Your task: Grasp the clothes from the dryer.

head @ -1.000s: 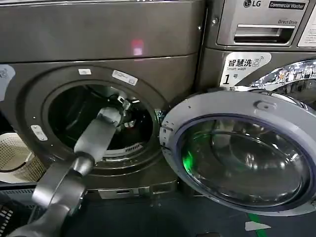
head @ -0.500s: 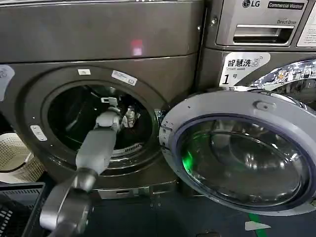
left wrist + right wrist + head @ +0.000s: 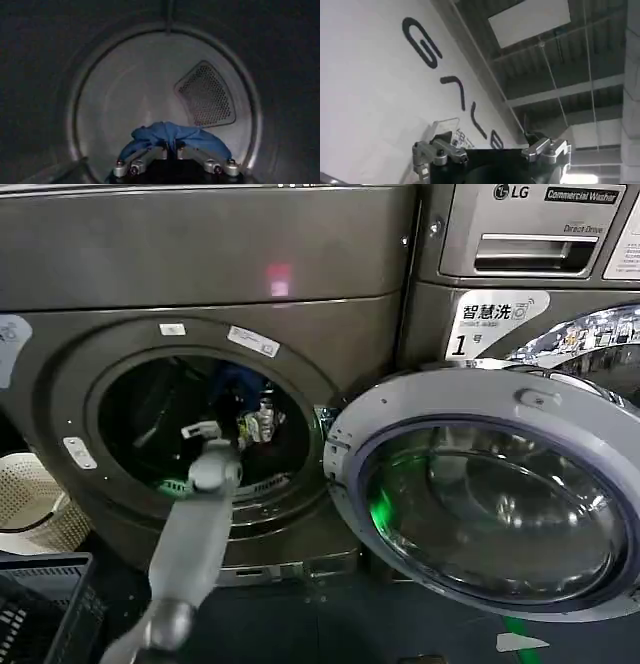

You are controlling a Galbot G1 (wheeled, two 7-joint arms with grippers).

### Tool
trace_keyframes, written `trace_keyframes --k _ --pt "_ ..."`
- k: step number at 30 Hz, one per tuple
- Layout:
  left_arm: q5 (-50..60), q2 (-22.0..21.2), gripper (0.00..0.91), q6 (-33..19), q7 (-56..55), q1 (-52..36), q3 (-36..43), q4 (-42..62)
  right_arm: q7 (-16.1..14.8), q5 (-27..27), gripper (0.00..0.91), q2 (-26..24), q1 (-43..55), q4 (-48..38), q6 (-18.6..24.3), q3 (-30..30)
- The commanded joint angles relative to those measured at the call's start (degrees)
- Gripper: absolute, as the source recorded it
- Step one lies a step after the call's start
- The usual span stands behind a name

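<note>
Clothes (image 3: 172, 137): you have a blue bundle pinched between the closed fingers of your left gripper (image 3: 172, 151), right at their tips, with the cloth spilling to either side of the pinch. In the wrist view it sits against the pale back wall of the drum, below the perforated vent (image 3: 206, 95). From the head view, your left gripper (image 3: 203, 431) is at the mouth of the dryer (image 3: 200, 424), just inside the porthole ring, with the forearm running down and toward you. Blue fabric (image 3: 232, 379) shows in the dark of the drum, just beyond and above the wrist.

What matters for the coming move is that the cloth hangs on the far side of the fingers, deeper in the drum, so I judge a straight pull toward you, along the forearm, should carry it clear of the lower rim. Watch that rim for snagging.

Your right gripper (image 3: 490, 150) is parked away from the work, fingers spread apart and holding nothing, pointing up at a ceiling. The door (image 3: 490, 484) hangs open on the right.
</note>
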Motion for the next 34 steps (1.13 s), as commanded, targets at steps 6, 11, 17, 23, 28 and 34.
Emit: trace_keyframes --k 6,11,17,23,28,34 --pt "0.96 0.34 0.0 -0.29 -4.49 8.34 -0.5 -10.2 0.59 1.08 0.907 -0.17 -0.26 -0.47 1.45 0.82" --pt "1.12 0.33 0.0 -0.29 -4.39 8.95 -0.14 -10.85 0.54 1.1 0.907 -0.18 -0.4 -0.43 1.53 1.04" --pt "0.95 0.41 0.0 -0.13 -4.36 8.81 0.03 -11.44 0.36 1.3 0.907 -0.37 -0.68 -0.32 1.46 1.6" --pt "1.1 0.44 0.0 -0.13 -4.19 8.98 0.01 -11.46 -0.12 1.2 0.907 -0.4 -0.75 -0.26 1.36 1.77" --pt "1.29 0.38 0.0 -0.23 -4.04 8.74 -0.12 -10.98 -0.55 1.02 0.907 -0.19 -0.65 -0.17 1.24 1.67" --pt "1.63 0.32 0.0 -0.22 -3.68 8.51 -0.23 -10.85 -0.82 1.02 0.907 -0.17 -0.59 -0.26 1.32 1.78"
